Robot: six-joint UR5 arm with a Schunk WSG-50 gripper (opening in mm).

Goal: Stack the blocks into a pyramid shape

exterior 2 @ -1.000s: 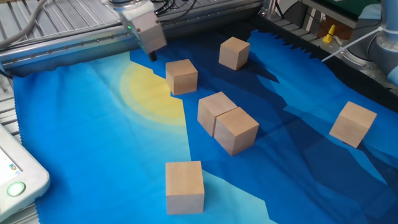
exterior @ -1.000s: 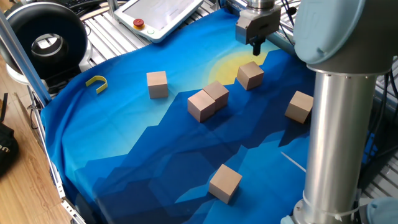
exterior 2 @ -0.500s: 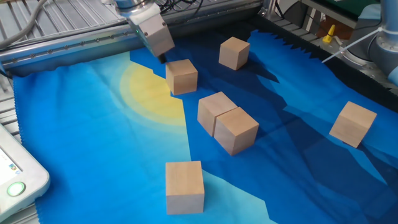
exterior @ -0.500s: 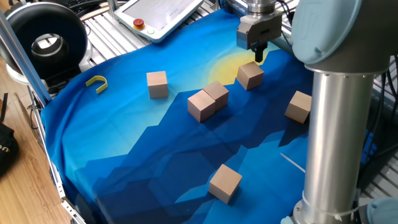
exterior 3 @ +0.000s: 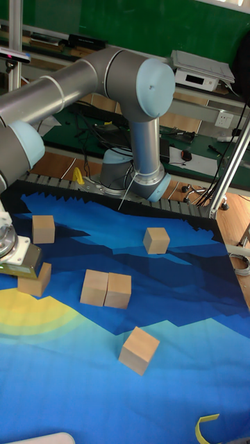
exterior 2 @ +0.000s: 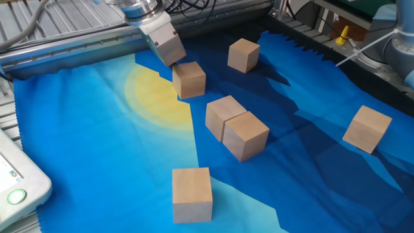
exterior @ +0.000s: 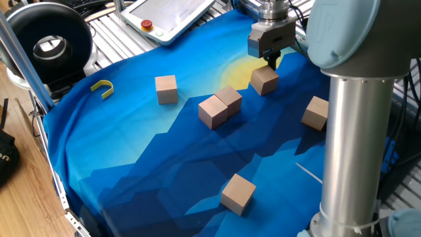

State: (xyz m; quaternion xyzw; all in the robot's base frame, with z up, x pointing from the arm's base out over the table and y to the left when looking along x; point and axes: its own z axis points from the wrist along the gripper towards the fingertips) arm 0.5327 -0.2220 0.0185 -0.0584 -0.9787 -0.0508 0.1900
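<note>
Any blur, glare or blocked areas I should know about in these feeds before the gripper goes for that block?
One fixed view: sharp, but the arm's grey column blocks the right side. The other fixed view: the gripper looks slightly soft; blocks crisp, with soft shadows. Tall fixed view: even light, and the gripper is cut by the left edge.

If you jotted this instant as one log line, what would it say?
phase: approach | gripper: just above block on yellow patch, no grasp visible | two blocks touching | stacked: none
</note>
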